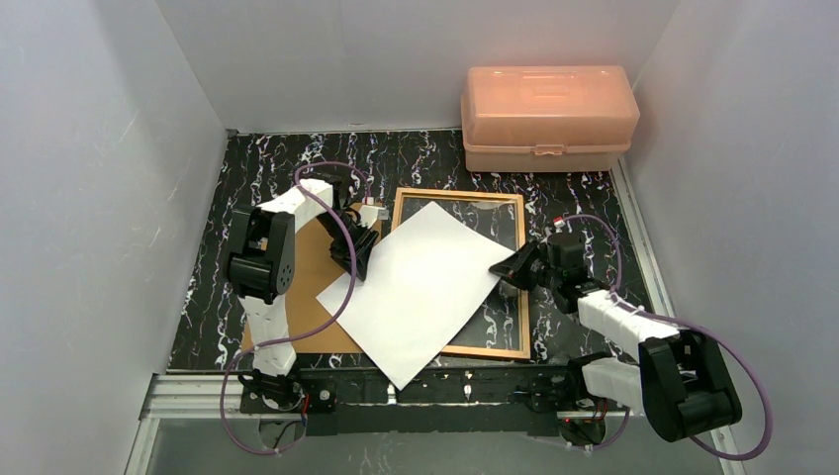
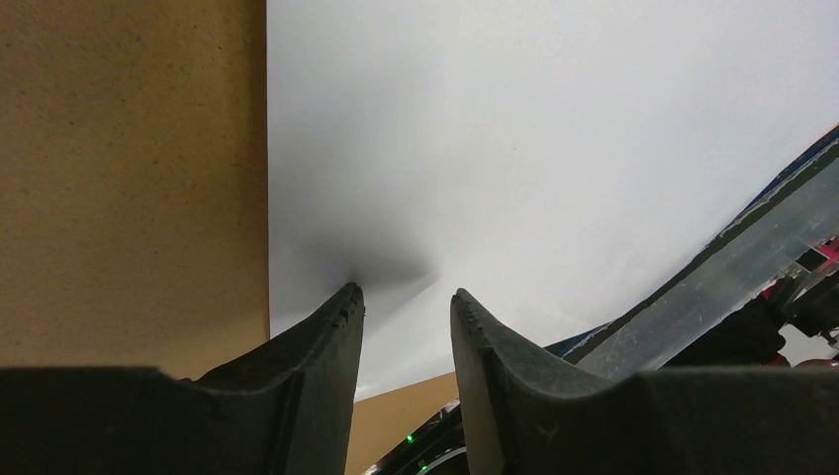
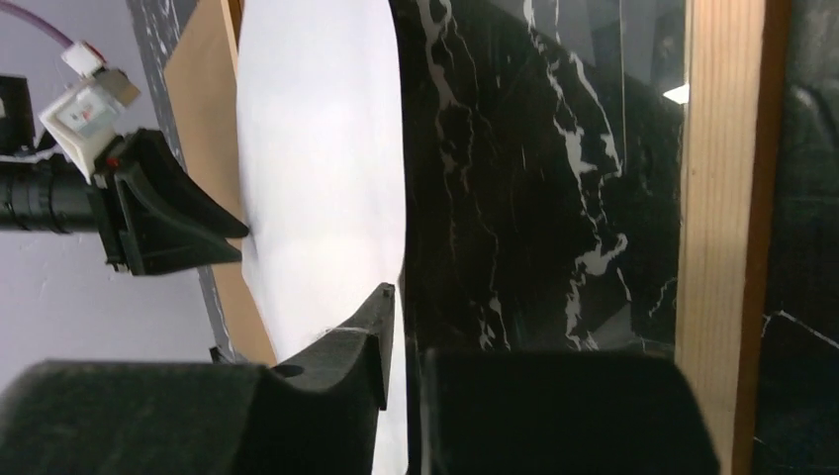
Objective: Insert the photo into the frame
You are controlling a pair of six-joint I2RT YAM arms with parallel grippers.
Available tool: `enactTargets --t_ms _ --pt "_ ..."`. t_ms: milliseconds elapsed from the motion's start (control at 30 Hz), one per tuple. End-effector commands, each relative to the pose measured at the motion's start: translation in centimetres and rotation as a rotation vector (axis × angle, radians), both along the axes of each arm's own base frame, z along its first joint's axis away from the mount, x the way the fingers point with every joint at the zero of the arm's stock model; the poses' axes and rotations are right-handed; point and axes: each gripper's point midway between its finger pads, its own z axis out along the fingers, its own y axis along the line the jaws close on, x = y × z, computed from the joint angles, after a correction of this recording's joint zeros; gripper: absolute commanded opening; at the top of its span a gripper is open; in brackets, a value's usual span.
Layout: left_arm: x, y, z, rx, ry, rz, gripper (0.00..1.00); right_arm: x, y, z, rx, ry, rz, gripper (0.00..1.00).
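Observation:
The photo (image 1: 420, 282) lies white back up, turned diagonally, half over the frame (image 1: 460, 194) and half over the brown backing board (image 1: 307, 267). My left gripper (image 1: 356, 259) is open at the photo's left edge, its tips (image 2: 406, 295) just above or on the white sheet (image 2: 514, 148). My right gripper (image 1: 505, 269) is at the photo's right corner. In the right wrist view its fingers (image 3: 404, 297) are closed on the edge of the photo (image 3: 317, 148). The frame's wooden rail (image 3: 717, 198) runs at the right.
A pink plastic box (image 1: 547, 117) stands at the back right. A clear pane (image 3: 594, 99) lies inside the frame over the black marbled table. The backing board (image 2: 129, 178) reaches left of the photo. White walls enclose the table on three sides.

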Motion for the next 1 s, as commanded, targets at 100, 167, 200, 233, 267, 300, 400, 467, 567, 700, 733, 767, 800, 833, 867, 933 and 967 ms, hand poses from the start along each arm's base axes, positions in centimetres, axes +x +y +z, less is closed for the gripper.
enactTargets --t_ms 100,167,200,233,267,300,400,467,567,700,733,767,800,833,867,933,967 --pt "-0.9 -0.6 2.1 -0.044 0.012 -0.008 0.37 5.4 -0.5 4.9 -0.147 -0.153 -0.008 0.07" --pt "-0.9 -0.6 2.6 -0.048 0.008 -0.014 0.37 6.5 -0.6 5.2 -0.222 -0.151 0.038 0.01" --pt "-0.9 -0.6 3.0 -0.05 0.005 -0.017 0.38 6.8 -0.8 4.8 -0.274 -0.126 0.069 0.01" --pt "-1.0 -0.6 3.3 -0.053 0.004 -0.02 0.38 7.3 -0.9 4.9 -0.321 -0.113 0.108 0.01" --pt "-1.0 -0.6 3.6 -0.058 0.002 -0.023 0.4 7.7 -0.7 4.9 -0.352 -0.105 0.16 0.01" --pt "-1.0 -0.6 3.9 -0.06 -0.003 -0.025 0.41 7.9 -0.6 4.7 -0.382 -0.084 0.212 0.01" --pt "-0.5 -0.6 5.2 -0.076 -0.023 -0.024 0.47 8.6 -0.7 4.7 -0.48 -0.03 0.349 0.01" --pt "0.1 -0.6 6.1 -0.087 -0.041 -0.014 0.51 8.6 -1.1 4.6 -0.532 -0.008 0.403 0.01" --pt "1.3 -0.4 7.6 -0.113 -0.074 0.014 0.53 8.9 -2.4 5.4 -0.619 -0.024 0.411 0.01" --pt "3.0 0.3 8.4 -0.117 -0.11 0.057 0.55 8.9 -3.0 7.1 -0.657 -0.054 0.433 0.01" --pt "3.2 0.4 8.3 -0.112 -0.109 0.062 0.56 8.8 -3.0 7.3 -0.663 -0.056 0.443 0.01" --pt "3.2 0.5 8.1 -0.105 -0.107 0.061 0.55 8.9 -3.1 7.6 -0.67 -0.06 0.448 0.01" --pt "3.1 0.6 7.7 -0.1 -0.101 0.062 0.55 8.9 -3.2 7.8 -0.679 -0.064 0.456 0.01" --pt "3.0 0.6 7.5 -0.098 -0.094 0.065 0.55 9.1 -3.3 8.0 -0.688 -0.072 0.461 0.01" --pt "2.8 0.7 7.2 -0.093 -0.086 0.066 0.55 9.5 -3.3 8.2 -0.694 -0.085 0.462 0.01" --pt "2.5 0.9 6.7 -0.082 -0.074 0.068 0.54 10.2 -2.9 8.8 -0.694 -0.115 0.468 0.01" --pt "2.4 1.0 6.5 -0.077 -0.073 0.068 0.54 10.7 -2.8 9.1 -0.694 -0.129 0.465 0.01"
